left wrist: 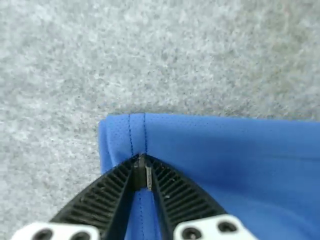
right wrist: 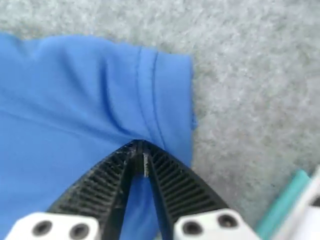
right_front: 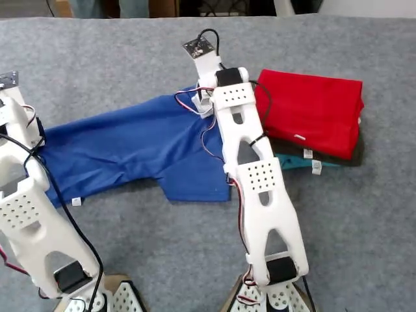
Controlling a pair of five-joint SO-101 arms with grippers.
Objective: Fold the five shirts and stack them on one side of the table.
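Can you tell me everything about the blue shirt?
The blue shirt is soft, thin cloth with tiny holes and stitched hems. It lies spread across the grey table, wrinkled and not neatly folded, with a small white tag at one edge. The left gripper is shut on one hemmed corner. The right gripper is shut on another, near the stack of folded shirts.

Smooth blue shirt [left wrist: 230, 150] cloth is bunching between ribbed matt plastic fingers [left wrist: 176, 194]; fuzzy grey felt [left wrist: 150, 50] is lying beyond them.
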